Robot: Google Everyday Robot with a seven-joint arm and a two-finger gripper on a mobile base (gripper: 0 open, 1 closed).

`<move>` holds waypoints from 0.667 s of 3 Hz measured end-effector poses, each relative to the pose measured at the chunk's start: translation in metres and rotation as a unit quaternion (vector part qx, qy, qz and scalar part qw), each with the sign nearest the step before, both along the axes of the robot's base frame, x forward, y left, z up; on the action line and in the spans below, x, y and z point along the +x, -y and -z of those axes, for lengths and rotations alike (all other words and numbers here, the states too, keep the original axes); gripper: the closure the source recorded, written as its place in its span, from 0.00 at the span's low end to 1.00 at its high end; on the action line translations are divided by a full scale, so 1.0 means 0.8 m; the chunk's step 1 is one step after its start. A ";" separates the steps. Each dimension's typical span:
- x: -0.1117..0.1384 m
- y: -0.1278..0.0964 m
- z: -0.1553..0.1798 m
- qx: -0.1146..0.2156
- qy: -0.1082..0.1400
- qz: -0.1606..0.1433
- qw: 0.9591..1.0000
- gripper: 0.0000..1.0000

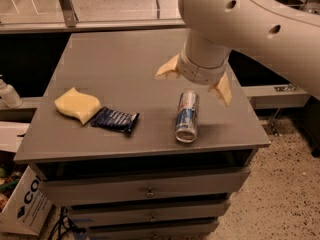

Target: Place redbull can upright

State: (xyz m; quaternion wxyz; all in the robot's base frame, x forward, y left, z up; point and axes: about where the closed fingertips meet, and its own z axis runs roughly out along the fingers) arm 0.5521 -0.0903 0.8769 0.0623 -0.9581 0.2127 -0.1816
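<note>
The redbull can (187, 116) lies on its side on the grey cabinet top (125, 69), near the front right, its silver end facing the front edge. My gripper (195, 81) hangs just behind and above the can, its two cream fingers spread wide apart, one to the left (167, 70) and one to the right (222, 89). It is open and holds nothing. The large white arm (250, 19) comes in from the upper right.
A dark blue snack wrapper (115, 120) and a yellow sponge (77, 105) lie on the left front of the top. Drawers (145, 189) are below. A cardboard box (25, 204) stands on the floor at the left, and a white bottle (7, 94) at the left edge.
</note>
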 end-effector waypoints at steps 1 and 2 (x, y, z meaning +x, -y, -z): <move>0.007 -0.007 0.016 -0.019 -0.010 -0.013 1.000 0.00; 0.009 -0.010 0.035 -0.034 -0.022 -0.022 0.999 0.00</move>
